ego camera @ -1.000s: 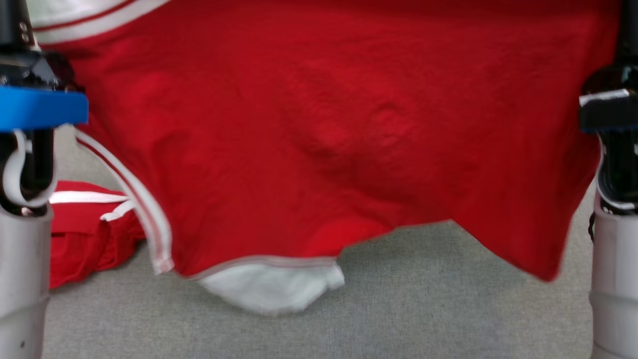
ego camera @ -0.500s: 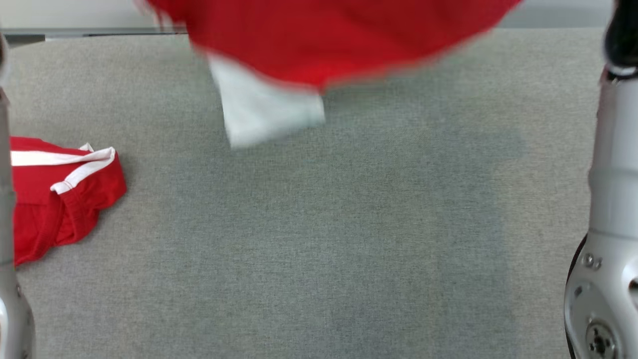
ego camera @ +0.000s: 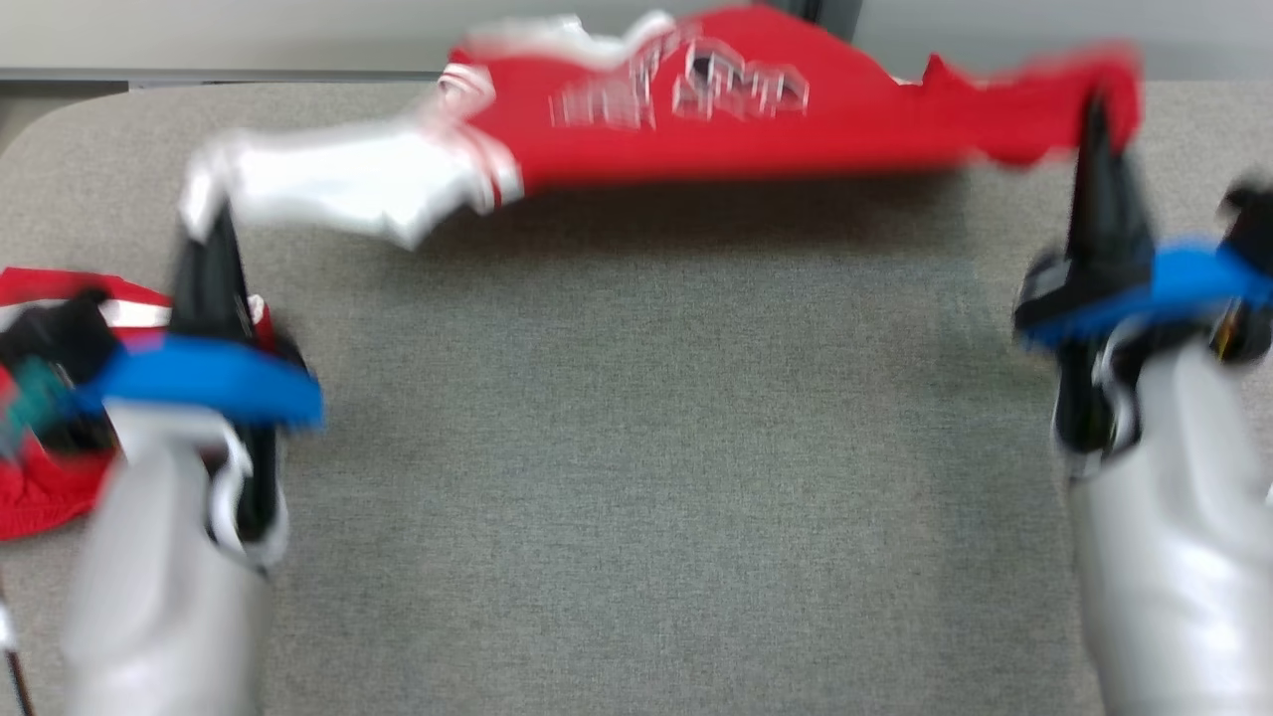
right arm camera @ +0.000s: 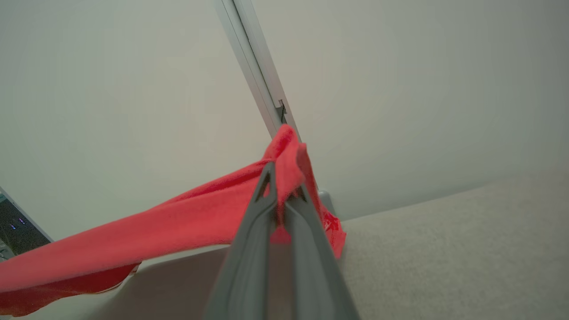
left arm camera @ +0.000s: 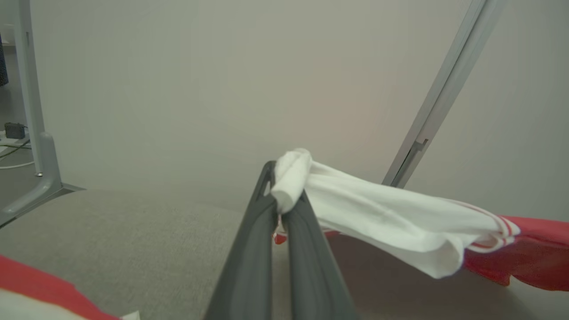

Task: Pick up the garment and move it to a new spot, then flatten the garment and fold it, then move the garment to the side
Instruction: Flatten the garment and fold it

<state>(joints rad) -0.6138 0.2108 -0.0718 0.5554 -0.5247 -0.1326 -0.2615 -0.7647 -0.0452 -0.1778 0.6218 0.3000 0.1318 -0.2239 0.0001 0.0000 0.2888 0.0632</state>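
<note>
The garment [ego camera: 736, 119] is a red shirt with white sleeves and pale lettering, stretched in the air above the far part of the grey table [ego camera: 636, 447], blurred by motion. My left gripper [ego camera: 211, 234] is shut on its white sleeve [left arm camera: 378, 213] at the left. In the left wrist view the left gripper [left arm camera: 281, 202] pinches the rolled sleeve end. At the right, my right gripper [ego camera: 1096, 119] is shut on the red hem corner [right arm camera: 284, 160]. The right wrist view has the right gripper [right arm camera: 281, 186] clamping that red fold.
A second red garment with white trim [ego camera: 40, 477] lies crumpled at the table's left edge, partly behind my left arm. A pale wall and a slanted metal frame post [right arm camera: 253, 66] stand beyond the table's far edge.
The garment, hanging close before the camera a second ago, has swung down and away to the far side. Both grippers have come into view holding it stretched; the head view has also shifted.
</note>
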